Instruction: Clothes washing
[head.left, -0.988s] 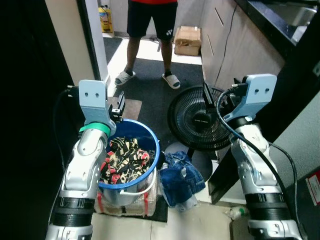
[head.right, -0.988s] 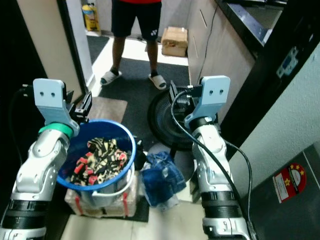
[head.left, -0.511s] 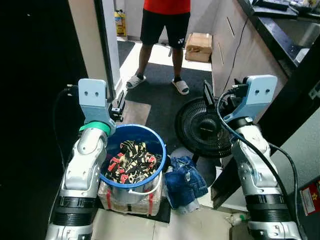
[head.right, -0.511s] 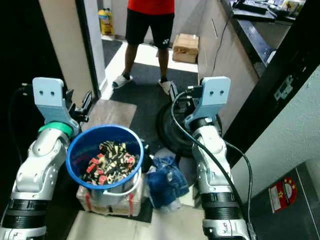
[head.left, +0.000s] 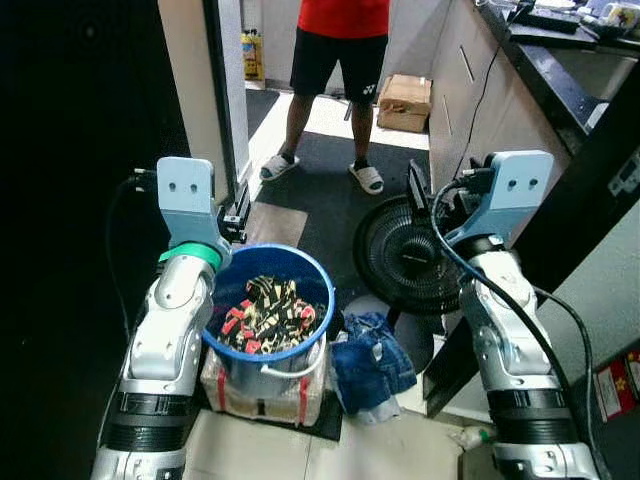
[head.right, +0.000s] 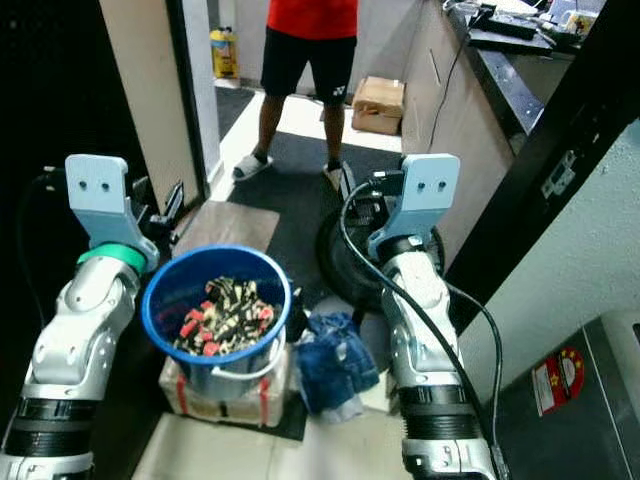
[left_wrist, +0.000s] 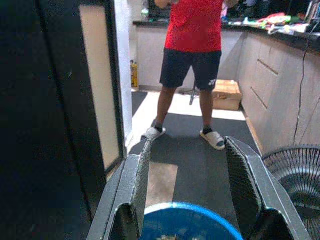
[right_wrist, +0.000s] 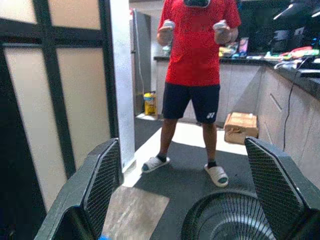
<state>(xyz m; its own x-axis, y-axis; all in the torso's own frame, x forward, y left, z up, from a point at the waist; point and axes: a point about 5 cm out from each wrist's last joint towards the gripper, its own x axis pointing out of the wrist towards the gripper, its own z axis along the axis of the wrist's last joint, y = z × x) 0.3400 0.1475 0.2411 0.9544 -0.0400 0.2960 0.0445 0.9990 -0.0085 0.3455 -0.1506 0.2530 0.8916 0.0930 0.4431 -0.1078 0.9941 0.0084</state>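
A person (head.left: 340, 60) in a red shirt, dark shorts and pale slippers stands at the far end of the dark floor mat (head.left: 320, 190), facing the robot, with both hands raised in front of the chest in the right wrist view. To the robot's right runs a long bench (head.left: 560, 70) with a dark top and pale cupboard fronts, a cable hanging down its face; a cardboard box (head.left: 406, 103) sits on the floor at its foot, behind the person.

A black floor fan (head.left: 405, 255) stands on its own round base, just beyond the right arm. Nearer the robot, a blue bucket (head.left: 222, 278) stands on a wrapped package (red tape across its front) (head.left: 262, 392), which rests on a small dark mat on the tiled floor. The bucket holds patterned clothes (head.left: 268, 312) in black, cream and red, piled in its bottom. Just beside the bucket, to its right, a blue denim garment (head.left: 370, 362) lies crumpled on the floor.

The left gripper (left_wrist: 186, 187) is raised over the far rim of the bucket, fingers (left_wrist: 135, 190) spread wide and holding nothing. The right gripper (right_wrist: 190, 185) is raised at a similar height above the fan, its fingers (right_wrist: 102, 182) likewise wide apart and empty.

A yellow bottle (head.left: 251, 55) stands on the floor far back by the doorway.
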